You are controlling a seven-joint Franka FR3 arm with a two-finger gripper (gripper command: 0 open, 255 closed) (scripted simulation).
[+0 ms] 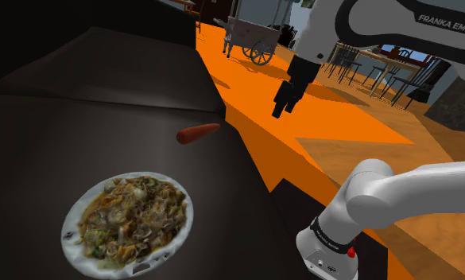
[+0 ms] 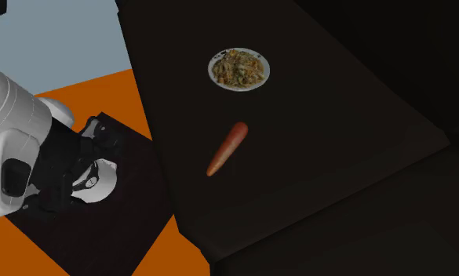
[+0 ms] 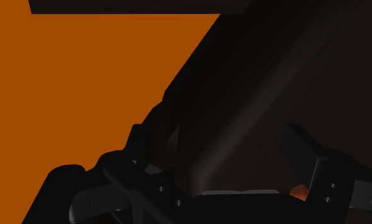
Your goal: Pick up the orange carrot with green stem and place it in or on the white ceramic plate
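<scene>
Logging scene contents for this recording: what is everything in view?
carrot: one, orange-red, lying on the table, apart from the plate
plate: one, white, on the table
food: one heap, brown-green, on the plate
table: one, dark
floor: orange, beside the table
cart: one, wheeled, background
chairs: several, dark, background
arm: one, white
gripper: one, black, open, raised, empty
</scene>
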